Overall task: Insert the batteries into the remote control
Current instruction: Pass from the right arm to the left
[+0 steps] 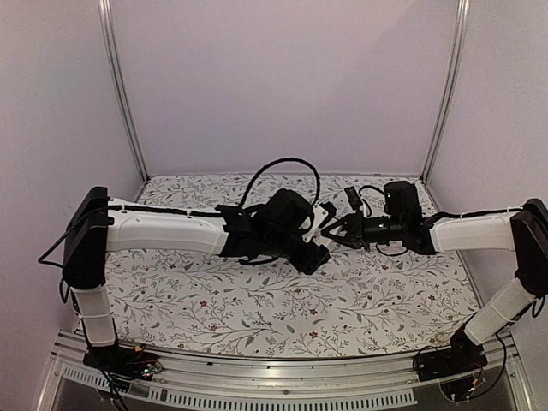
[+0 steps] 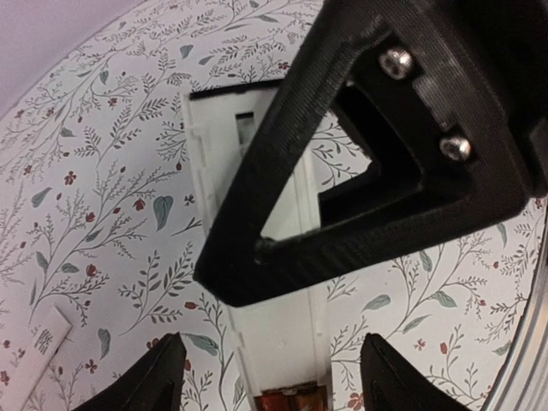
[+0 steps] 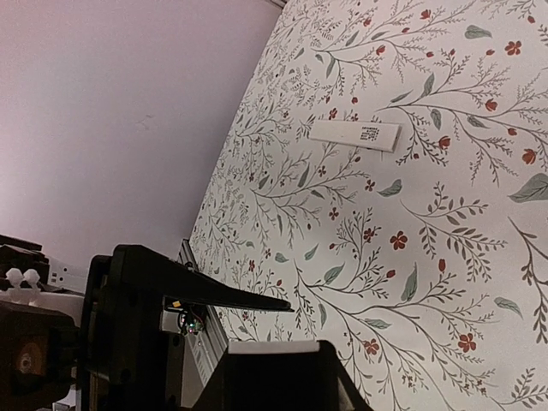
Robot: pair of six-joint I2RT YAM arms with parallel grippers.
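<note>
In the left wrist view the white remote control (image 2: 282, 342) runs lengthwise over the floral cloth, back side up. The orange-red batteries (image 2: 287, 400) show within its width at the bottom edge, mostly cut off. My left gripper (image 2: 270, 385) is open, one fingertip on each side of that end, not touching it. A black finger (image 2: 282, 171) of my right gripper crosses the remote's middle. My right gripper (image 3: 300, 330) is shut on the remote, whose white edge (image 3: 274, 346) shows between its jaws. From above, both grippers meet mid-table, left gripper (image 1: 315, 246), right gripper (image 1: 342, 229).
A small white flat piece with a printed label (image 3: 355, 134) lies loose on the floral cloth, apart from the grippers; its corner (image 2: 34, 360) shows at the left wrist view's lower left. Lilac walls enclose the table, and a metal rail (image 1: 282, 370) runs along the near edge.
</note>
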